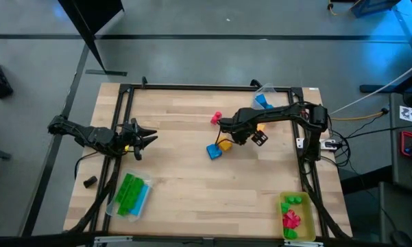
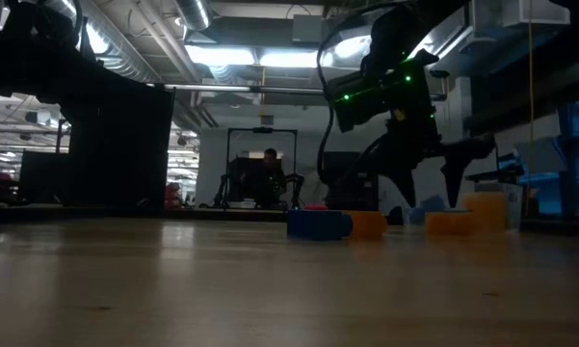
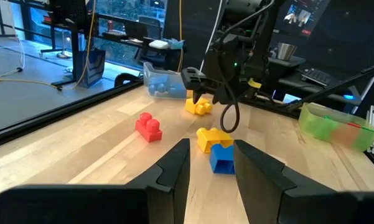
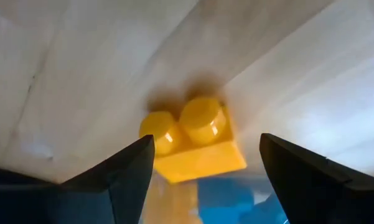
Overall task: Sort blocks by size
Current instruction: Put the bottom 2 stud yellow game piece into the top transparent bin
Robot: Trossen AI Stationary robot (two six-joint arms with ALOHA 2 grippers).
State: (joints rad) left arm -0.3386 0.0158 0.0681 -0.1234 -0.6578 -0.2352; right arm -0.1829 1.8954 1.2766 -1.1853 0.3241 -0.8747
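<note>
Right wrist view: the yellow brick, judged light, stiff and slippery, is straddled by the spread-open right gripper, flat sides best pinched.

Pretty clearly a robotics lab or research workshop: the wooden table is sitting on a bare grey concrete floor with cables trailing off to gear at the side. Exposed ducts and strip lights are running along the open ceiling, and a person is sitting at a workstation in the back. Desks with monitors and clutter are lining the room behind the table too.
</note>
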